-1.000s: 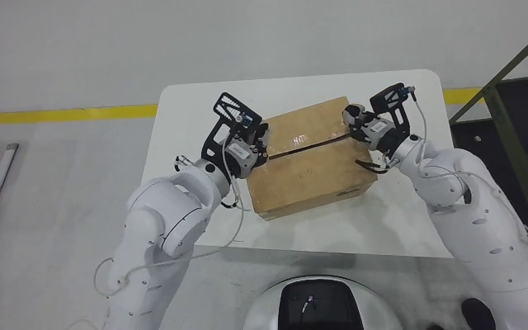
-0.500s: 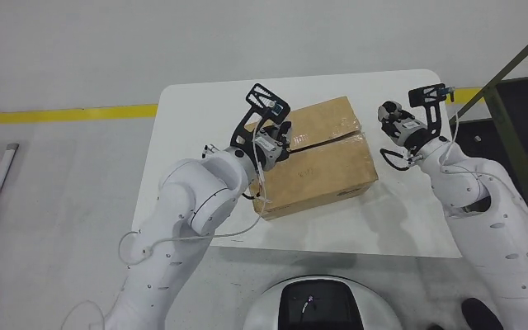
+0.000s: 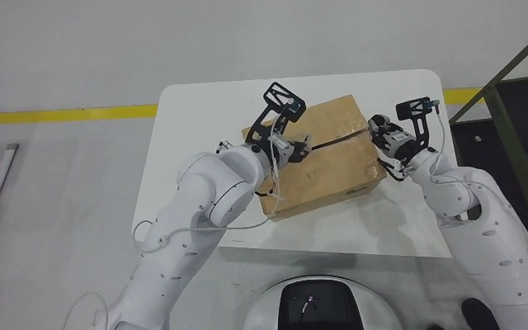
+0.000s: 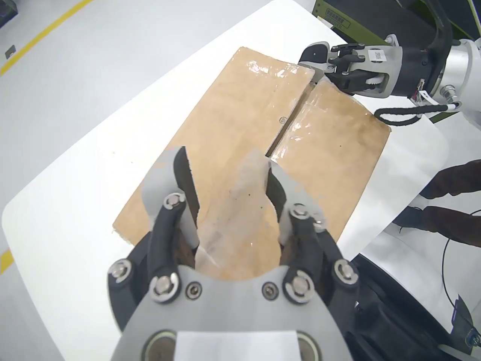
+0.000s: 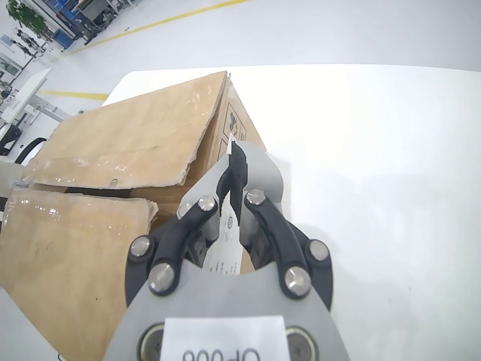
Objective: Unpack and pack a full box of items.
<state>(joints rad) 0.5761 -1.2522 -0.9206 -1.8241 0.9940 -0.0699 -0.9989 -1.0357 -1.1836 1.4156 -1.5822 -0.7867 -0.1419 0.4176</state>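
A brown cardboard box (image 3: 330, 161) sits in the middle of the white table (image 3: 190, 124), its two top flaps meeting at a slightly parted seam with clear tape remnants. My left gripper (image 3: 303, 148) hovers open just above the box top (image 4: 233, 114), near the middle of the seam, its fingers (image 4: 184, 174) spread with nothing between them. My right gripper (image 3: 376, 125) is at the right end of the seam, beside the box's end wall (image 5: 225, 133). Its jaws are shut in the right wrist view (image 5: 232, 152), and it also appears in the left wrist view (image 4: 313, 54).
A green metal frame (image 3: 503, 91) stands just off the table's right side. Bare table lies to the left of the box and along the front edge (image 3: 330, 239). A yellow line (image 3: 74, 114) crosses the floor behind.
My left gripper moved right across the box top to the seam. My right gripper pulled away from the box, then came back to its right end. The box turned slightly.
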